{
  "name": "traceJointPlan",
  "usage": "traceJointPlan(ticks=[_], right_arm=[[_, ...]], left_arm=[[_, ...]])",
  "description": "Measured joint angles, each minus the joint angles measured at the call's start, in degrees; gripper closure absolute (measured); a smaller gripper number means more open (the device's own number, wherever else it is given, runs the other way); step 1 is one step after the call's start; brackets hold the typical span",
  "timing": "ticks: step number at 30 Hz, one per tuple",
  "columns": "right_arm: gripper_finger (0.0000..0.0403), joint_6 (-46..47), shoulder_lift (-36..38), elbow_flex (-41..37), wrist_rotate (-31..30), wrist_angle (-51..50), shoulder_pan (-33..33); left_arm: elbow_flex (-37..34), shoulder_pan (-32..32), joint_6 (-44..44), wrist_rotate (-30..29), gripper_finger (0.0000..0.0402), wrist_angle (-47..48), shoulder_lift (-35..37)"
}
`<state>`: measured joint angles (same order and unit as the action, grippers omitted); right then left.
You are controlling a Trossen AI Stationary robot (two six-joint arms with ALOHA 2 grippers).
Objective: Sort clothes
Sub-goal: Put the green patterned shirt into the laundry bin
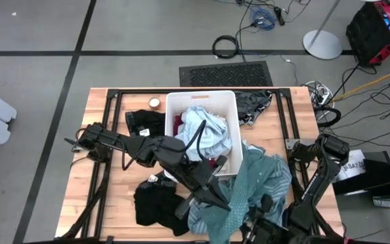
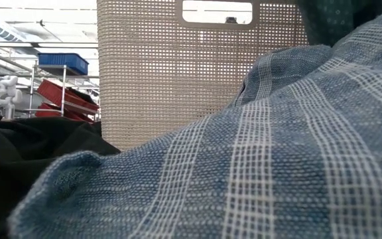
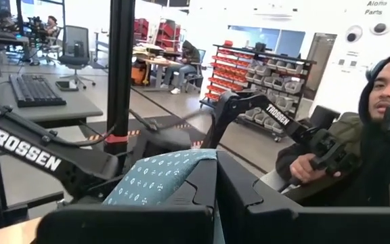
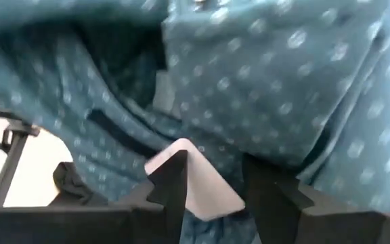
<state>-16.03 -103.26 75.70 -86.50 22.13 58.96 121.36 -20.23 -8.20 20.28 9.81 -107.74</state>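
Note:
A large teal garment with small white dots [image 1: 263, 179] lies heaped on the table at the near right, by the white bin [image 1: 175, 102]. A blue striped cloth fills the low view. My left gripper [image 1: 217, 198] reaches across the table and is shut on the teal garment [image 3: 161, 177]. My right gripper [image 1: 266, 207] is raised at the garment's near side. Its fingers [image 4: 171, 183] stand apart with a white patch [image 4: 198, 183] between them, close to the teal cloth [image 4: 283, 81]. Light blue clothes [image 1: 205, 132] and a magenta piece [image 1: 177, 125] lie in the bin. My left gripper holds a bunched part of the teal garment [image 3: 171, 166], which sticks out beside and above its shut fingers. The fingers point out over the table's near edge, roughly level. The number of layers does not show. My right gripper: I cannot tell whether it touches the cloth.
A black garment [image 1: 156, 203] lies at the near left, also in the low view [image 2: 25, 146]. Another black one [image 1: 147, 122] lies left of the bin and a dark patterned one [image 1: 252, 105] right of it. A small round object [image 1: 154, 102] sits at the far left. A person sits beyond the table [image 3: 378, 149].

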Motion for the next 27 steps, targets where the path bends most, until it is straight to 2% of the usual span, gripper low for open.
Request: traceJointPlan(ticks=[9, 16, 20, 27], right_arm=[[0.0273, -14.7, 0.1, 0.1, -3.6, 14.5, -1.6], [0.0273, -35.8, 2.0, 6.4, -3.6, 16.0, 0.5], [0.0273, -33.1, 6.0, 11.4, -3.6, 5.7, 4.2], [0.0273, -27.6, 12.4, 12.5, -3.6, 5.4, 14.0]], left_arm=[[0.0, 0.0, 0.1, -0.9, 0.0395, 0.9, -0.1], [0.0, 0.1, -0.3, -1.0, 0.0395, 0.8, -0.2], [0.0, 0.1, -0.5, -0.8, 0.0395, -0.4, 0.0], [0.0, 0.1, -0.4, -0.6, 0.0395, -0.3, 0.3]])
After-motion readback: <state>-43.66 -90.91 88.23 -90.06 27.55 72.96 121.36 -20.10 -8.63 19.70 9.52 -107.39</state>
